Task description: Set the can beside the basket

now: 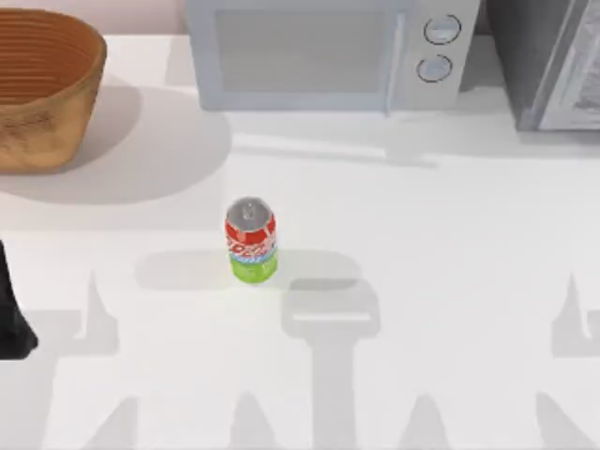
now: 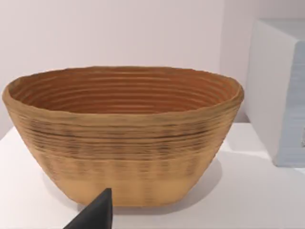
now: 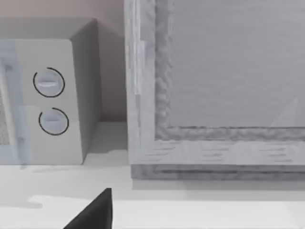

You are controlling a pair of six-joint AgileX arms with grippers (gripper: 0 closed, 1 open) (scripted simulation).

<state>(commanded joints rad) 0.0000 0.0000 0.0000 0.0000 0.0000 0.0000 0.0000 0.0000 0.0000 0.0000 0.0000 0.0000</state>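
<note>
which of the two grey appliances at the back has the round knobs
The microwave, behind the can: two round knobs sit on its right panel. The other grey appliance, at the table's right, shows none.

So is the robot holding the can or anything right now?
No, nothing is held. The can stands alone mid-table, apart from the basket, with no end effector near it. The left arm sits at the table's left edge.

My left arm (image 1: pixel 11 314) sits parked at the table's left edge, just a dark bit of it in the top view. One dark fingertip (image 2: pixel 95 213) pokes into the left wrist view, another fingertip (image 3: pixel 94 212) into the right wrist view.
</note>
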